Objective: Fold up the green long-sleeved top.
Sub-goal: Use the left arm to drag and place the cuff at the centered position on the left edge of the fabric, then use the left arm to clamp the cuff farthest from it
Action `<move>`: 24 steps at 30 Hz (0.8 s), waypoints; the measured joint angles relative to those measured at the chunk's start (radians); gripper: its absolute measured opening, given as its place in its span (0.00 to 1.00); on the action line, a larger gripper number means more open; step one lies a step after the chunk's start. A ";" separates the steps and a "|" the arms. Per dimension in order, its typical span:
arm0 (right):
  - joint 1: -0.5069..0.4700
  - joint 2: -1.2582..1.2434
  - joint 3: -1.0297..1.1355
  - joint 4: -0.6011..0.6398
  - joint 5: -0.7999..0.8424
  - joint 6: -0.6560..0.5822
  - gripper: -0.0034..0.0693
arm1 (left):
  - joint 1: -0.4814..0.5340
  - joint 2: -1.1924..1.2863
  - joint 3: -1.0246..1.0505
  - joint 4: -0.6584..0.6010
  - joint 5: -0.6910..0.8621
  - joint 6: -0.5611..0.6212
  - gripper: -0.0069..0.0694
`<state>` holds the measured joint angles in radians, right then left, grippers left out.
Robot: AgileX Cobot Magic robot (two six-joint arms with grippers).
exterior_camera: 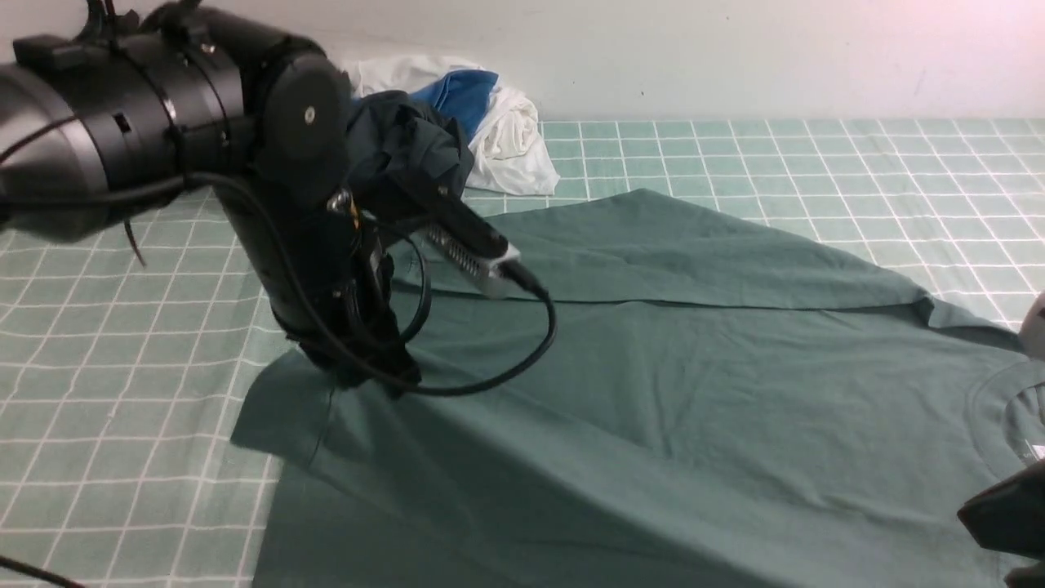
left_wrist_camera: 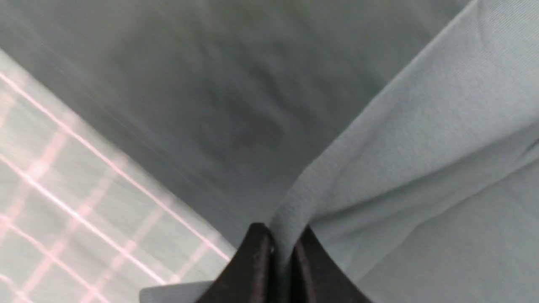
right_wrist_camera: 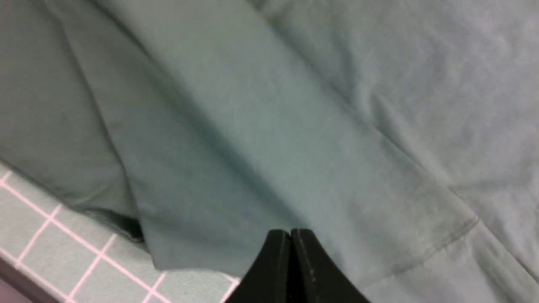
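The green long-sleeved top point(exterior_camera: 653, 392) lies spread over the checked table cover, with one sleeve point(exterior_camera: 653, 253) folded across its far side and the round neck point(exterior_camera: 992, 408) at the right. My left gripper point(exterior_camera: 371, 377) is raised over the top's left edge. In the left wrist view it point(left_wrist_camera: 283, 242) is shut on a pinched ridge of the green fabric point(left_wrist_camera: 421, 126). My right gripper point(right_wrist_camera: 290, 232) is shut with nothing between its fingers, well above the top point(right_wrist_camera: 269, 126). In the front view only a dark part of it point(exterior_camera: 1008, 514) shows at the lower right edge.
A pile of clothes sits at the back left by the wall: a white one point(exterior_camera: 514, 139), a blue one point(exterior_camera: 461, 94) and a very dark one point(exterior_camera: 408, 155). The left arm's black cable point(exterior_camera: 522, 351) loops over the top. Green checked table cover point(exterior_camera: 122, 392) shows around the top.
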<state>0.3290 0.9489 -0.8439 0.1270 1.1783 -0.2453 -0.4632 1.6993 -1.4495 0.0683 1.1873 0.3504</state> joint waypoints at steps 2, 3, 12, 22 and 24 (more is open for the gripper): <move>0.000 0.000 0.000 -0.034 0.000 0.035 0.03 | 0.000 0.050 -0.079 0.029 0.023 0.000 0.12; 0.000 0.000 0.000 -0.037 0.000 0.035 0.03 | 0.000 0.055 -0.085 0.031 0.023 0.000 0.12; 0.000 0.000 0.000 -0.136 -0.004 0.139 0.03 | 0.034 0.285 -0.269 0.056 0.021 0.000 0.14; 0.000 0.001 0.000 -0.150 -0.083 0.146 0.03 | 0.140 0.398 -0.405 0.046 -0.021 -0.137 0.58; 0.000 0.001 0.000 -0.154 -0.127 0.146 0.03 | 0.175 0.417 -0.445 0.016 -0.047 -0.162 0.65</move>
<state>0.3290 0.9497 -0.8439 -0.0268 1.0512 -0.0994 -0.2878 2.1162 -1.8942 0.0842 1.1400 0.1880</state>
